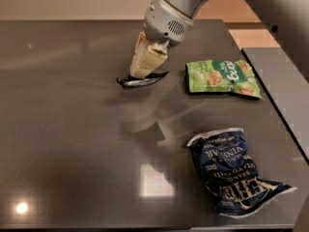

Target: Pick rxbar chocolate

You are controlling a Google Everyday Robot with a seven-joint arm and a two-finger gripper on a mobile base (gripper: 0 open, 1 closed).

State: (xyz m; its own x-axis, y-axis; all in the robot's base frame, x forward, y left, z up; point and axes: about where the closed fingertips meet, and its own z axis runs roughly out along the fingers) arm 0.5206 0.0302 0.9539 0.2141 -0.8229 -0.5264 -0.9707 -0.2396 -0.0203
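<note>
The rxbar chocolate (141,80) is a slim black wrapper bar, held level a little above the dark table (67,144). My gripper (142,72) comes down from the upper right and its cream fingers (147,59) are shut on the bar's middle. The bar's ends stick out left and right below the fingers. The bar's lettering is hidden.
A green snack pouch (222,77) lies to the right of the gripper. A large dark-blue chip bag (232,170) lies at the front right. The table's right edge runs close past both bags. A second grey surface (285,76) lies beyond it.
</note>
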